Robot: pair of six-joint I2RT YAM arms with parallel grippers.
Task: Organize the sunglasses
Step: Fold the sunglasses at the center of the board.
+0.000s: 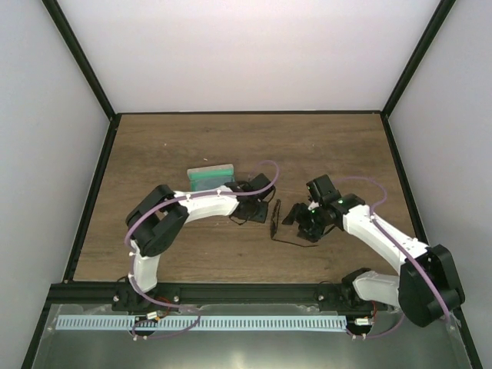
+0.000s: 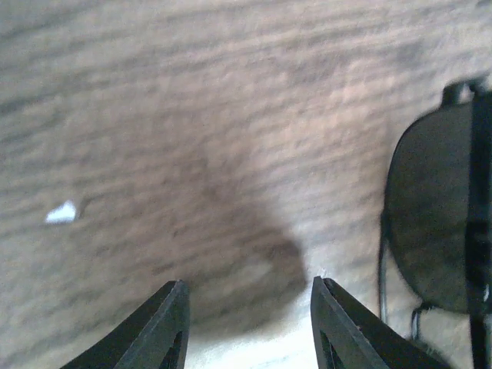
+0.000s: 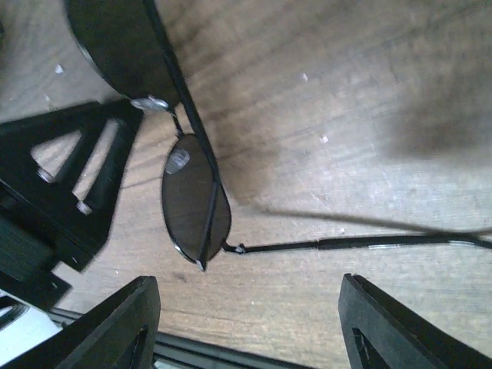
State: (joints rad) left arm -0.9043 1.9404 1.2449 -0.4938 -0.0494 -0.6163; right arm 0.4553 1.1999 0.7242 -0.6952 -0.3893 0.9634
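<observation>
Sunglasses (image 3: 196, 201) open on counter (image 3: 346, 115), not yet gripped.
Your left claw (image 2: 250, 307) and right claw (image 3: 246, 307) stand apart, empty; next, I think, fold the temple.

Spread pincer (image 2: 250, 284) beside sunglasses (image 2: 430, 219)

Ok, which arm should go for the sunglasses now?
Right. The right gripper, open, has the sunglasses and their unfolded temple arm framed between its fingers. The left gripper, also open, has bare table between its fingers; the sunglasses sit off to its side.
</observation>
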